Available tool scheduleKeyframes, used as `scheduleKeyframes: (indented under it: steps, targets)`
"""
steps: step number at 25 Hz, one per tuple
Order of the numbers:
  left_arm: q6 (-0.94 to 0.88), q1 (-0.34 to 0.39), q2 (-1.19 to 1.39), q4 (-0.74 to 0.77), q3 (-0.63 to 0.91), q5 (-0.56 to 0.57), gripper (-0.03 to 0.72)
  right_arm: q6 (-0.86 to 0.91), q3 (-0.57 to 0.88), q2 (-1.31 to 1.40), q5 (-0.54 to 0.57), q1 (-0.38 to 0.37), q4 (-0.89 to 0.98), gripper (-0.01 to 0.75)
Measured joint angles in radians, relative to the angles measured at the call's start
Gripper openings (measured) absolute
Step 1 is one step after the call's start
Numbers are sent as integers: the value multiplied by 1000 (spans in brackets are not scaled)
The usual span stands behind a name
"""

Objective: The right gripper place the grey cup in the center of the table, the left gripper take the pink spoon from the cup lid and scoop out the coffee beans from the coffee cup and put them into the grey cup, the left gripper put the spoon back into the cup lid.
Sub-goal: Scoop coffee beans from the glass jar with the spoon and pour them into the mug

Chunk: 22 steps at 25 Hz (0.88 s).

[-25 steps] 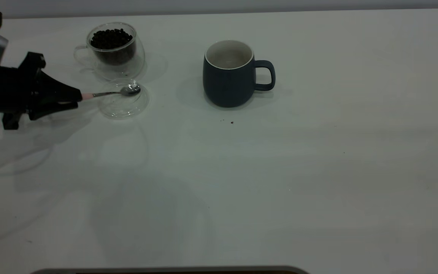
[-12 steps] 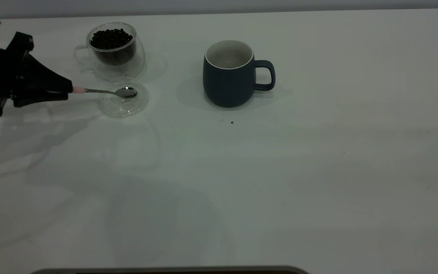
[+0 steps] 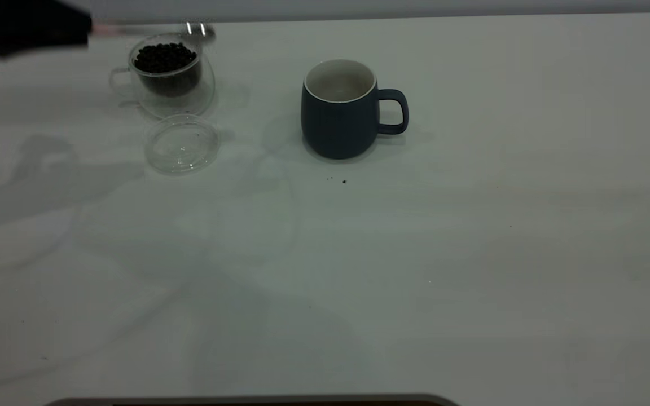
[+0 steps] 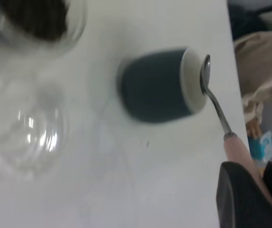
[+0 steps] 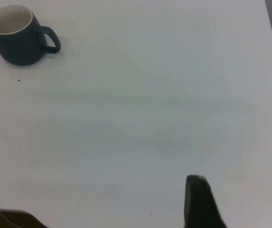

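lifted off the cup lid [image 3: 181, 144], pink spoon [image 3: 150, 29] (pinched by left gripper [image 3: 79, 28]) now hangs high above the lid.

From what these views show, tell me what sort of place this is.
Probably a lab or test bench for robot arms: a plain white table bearing only a few props, namely a grey cup, a glass coffee cup of beans, and a clear cup lid.

Pink spoon [image 3: 150, 29] high above cup lid

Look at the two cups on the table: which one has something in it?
The clear glass coffee cup, holding dark coffee beans. The grey cup shows only its bare off-white inside.
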Motion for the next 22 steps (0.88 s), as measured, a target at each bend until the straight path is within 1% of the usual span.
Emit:
scheduleKeyframes:
  steps: [2,3,7,11,14,16,22]
  targets:
    - [-17,0,-7,0,-49,-14,125,0,0,0,0,0,0,453]
    - [-28,0,-7,2,-66,-38,125,0,0,0,0,0,0,453]
    - [-55,0,-7,7,-94,-178,125,0,0,0,0,0,0,452]
    - [-58,0,21,8,-94,-283,125,0,0,0,1,0,0,452]
    - [-53,0,64,1,-94,-316,125,0,0,0,1,0,0,452]
    - [-27,0,99,-19,-95,-318,125,0,0,0,1,0,0,452]
    - [47,0,180,-129,-97,-311,125,0,0,0,1,0,0,452]
